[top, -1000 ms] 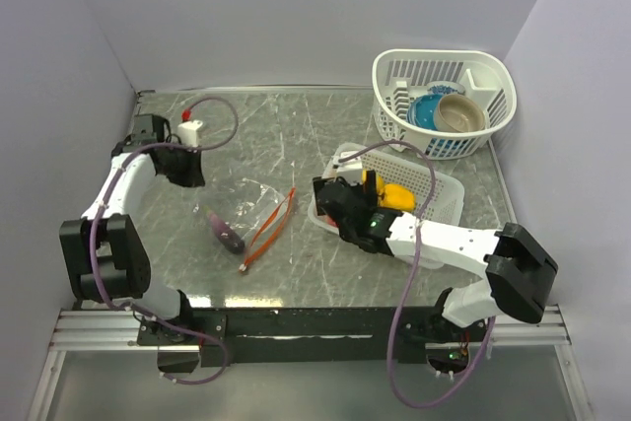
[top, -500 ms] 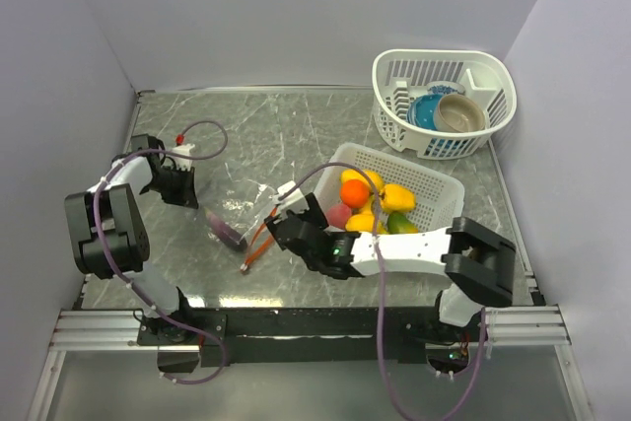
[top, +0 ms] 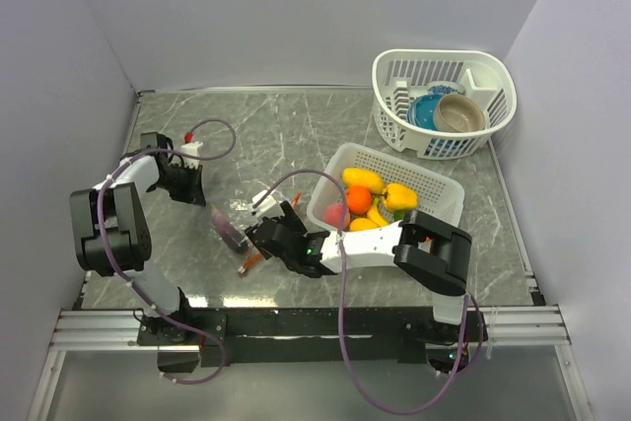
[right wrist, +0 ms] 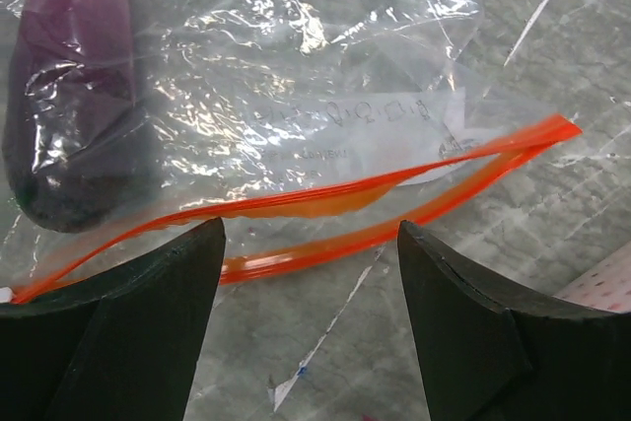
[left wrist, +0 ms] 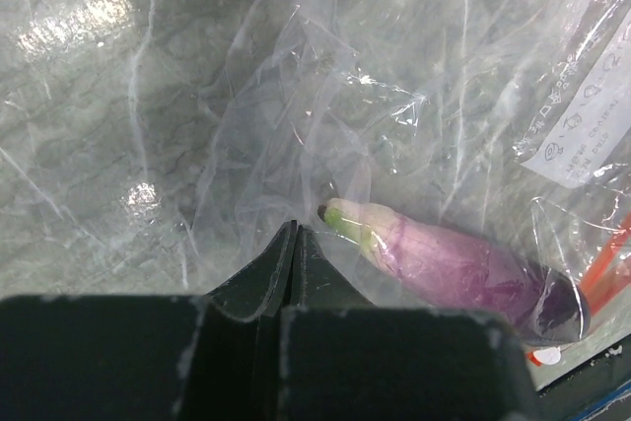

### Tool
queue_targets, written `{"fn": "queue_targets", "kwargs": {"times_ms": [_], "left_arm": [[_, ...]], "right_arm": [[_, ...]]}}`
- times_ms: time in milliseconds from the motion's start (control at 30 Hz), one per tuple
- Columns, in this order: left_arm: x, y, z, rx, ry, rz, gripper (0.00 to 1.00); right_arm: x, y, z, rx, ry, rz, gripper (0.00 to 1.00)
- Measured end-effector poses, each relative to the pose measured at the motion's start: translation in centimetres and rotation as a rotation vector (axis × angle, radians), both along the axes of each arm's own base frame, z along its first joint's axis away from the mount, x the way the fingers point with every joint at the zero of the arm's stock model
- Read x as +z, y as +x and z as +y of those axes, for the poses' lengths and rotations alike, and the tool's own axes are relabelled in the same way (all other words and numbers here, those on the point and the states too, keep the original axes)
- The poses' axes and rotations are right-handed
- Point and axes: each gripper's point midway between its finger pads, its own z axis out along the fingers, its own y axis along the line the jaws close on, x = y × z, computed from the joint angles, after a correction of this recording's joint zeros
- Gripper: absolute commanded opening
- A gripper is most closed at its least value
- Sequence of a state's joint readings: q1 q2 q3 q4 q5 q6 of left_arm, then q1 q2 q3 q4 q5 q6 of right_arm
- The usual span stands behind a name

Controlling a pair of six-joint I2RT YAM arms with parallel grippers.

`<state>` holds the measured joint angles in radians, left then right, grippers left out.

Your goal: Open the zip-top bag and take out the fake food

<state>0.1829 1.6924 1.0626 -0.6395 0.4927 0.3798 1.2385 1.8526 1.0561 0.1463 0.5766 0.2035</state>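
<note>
Spread and empty: right fingers (right wrist: 182, 283), astride the zip strip (right wrist: 325, 199) of the zip-top bag (right wrist: 296, 66), lying crosswise between them on the surface (right wrist: 552, 76). Beyond, leftward, purple fake food (right wrist: 69, 96) inside. Clenched, seemingly on the bag's far film: left fingers (left wrist: 296, 258).

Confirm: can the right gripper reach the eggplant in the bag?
Probably yes. The right gripper is open outside the parted orange zip strip of the zip-top bag, and the eggplant lies close inside. The left gripper seems to pinch its far end.
</note>
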Motion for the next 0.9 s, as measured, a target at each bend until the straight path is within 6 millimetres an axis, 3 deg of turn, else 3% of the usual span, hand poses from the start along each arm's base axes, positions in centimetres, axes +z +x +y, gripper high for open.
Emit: {"fn": "queue_targets", "kwargs": {"times_ms": [167,367,533,700,900], "left_arm": [[0.0,0.2,-0.1,0.000,0.000,-0.005,0.01],[0.0,0.3,-0.4,-0.008,0.007,-0.010,0.01],[0.0,0.5,-0.7,-0.018,0.019,-0.018,0.01],[-0.1,0.6,-0.8,-0.021,0.026,-0.020,0.01],[-0.2,0.6,-1.0,-0.018,0.040,-0.016,0.01]], "right_arm": [[-0.1,-0.1,1.2,0.023,0.015,0.012,0.74],[-2.0,-1.2,2.1,0.062,0.001,0.048,0.72],[-2.5,-2.3,2.9,0.098,0.012,0.074,0.71],[-2.2,-3.0,3.9,0.119,0.063,0.094,0.94],[-1.7,-3.3,5.2,0.130,0.133,0.115,1.00]]}}
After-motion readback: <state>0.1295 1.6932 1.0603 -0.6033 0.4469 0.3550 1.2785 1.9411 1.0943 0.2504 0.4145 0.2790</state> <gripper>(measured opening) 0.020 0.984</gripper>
